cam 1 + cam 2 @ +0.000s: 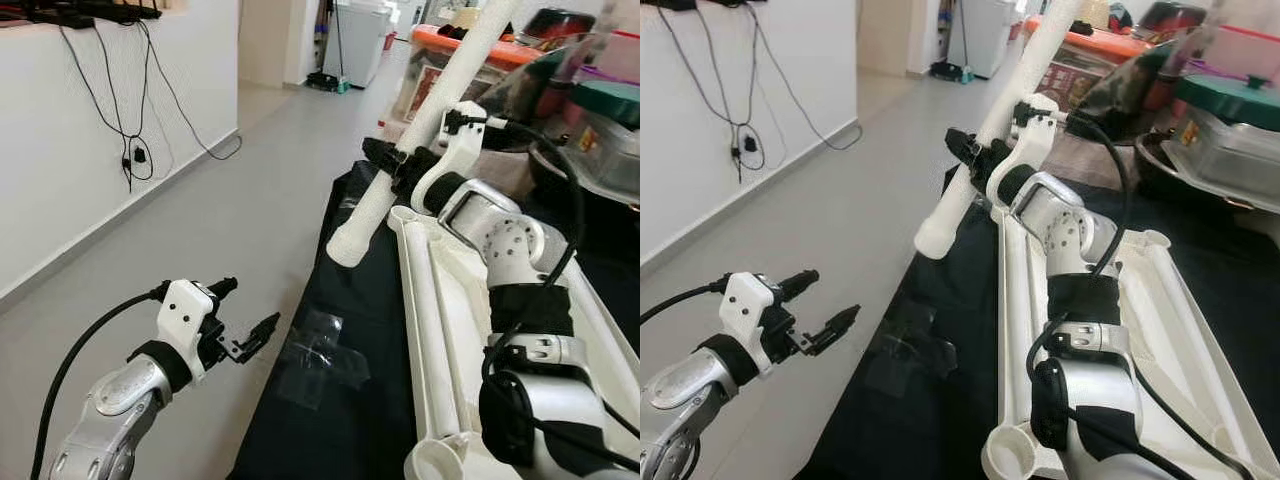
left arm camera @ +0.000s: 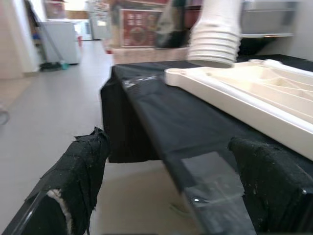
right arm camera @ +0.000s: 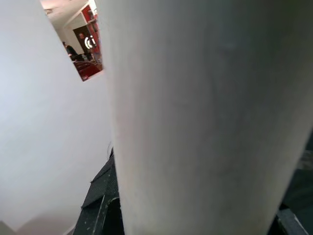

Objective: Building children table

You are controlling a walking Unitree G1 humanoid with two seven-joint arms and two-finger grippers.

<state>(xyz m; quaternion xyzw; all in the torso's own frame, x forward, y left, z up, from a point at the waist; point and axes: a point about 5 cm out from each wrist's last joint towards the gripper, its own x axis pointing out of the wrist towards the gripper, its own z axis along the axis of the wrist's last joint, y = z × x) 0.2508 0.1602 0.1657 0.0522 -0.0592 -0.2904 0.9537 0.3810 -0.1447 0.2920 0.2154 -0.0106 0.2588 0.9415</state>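
Observation:
A white table top (image 1: pixel 440 330) lies upside down on a black-covered table (image 1: pixel 340 400). My right gripper (image 1: pixel 395 165) is shut on a long white table leg (image 1: pixel 425 120), holding it slanted above the far corner of the top; the leg's ribbed lower end (image 1: pixel 345 245) hangs just left of the corner socket (image 1: pixel 403 214). In the right wrist view the leg (image 3: pixel 205 117) is pressed close to the camera. My left gripper (image 1: pixel 245 318) is open in the air over the floor, left of the black table, with nothing in it.
Clear plastic wrap (image 1: pixel 320 355) lies on the black cloth near its left edge. Storage boxes and pots (image 1: pixel 590 110) crowd the far right. A white wall with dangling cables (image 1: pixel 130 150) runs along the left. Grey floor (image 1: pixel 250 200) opens toward a hallway.

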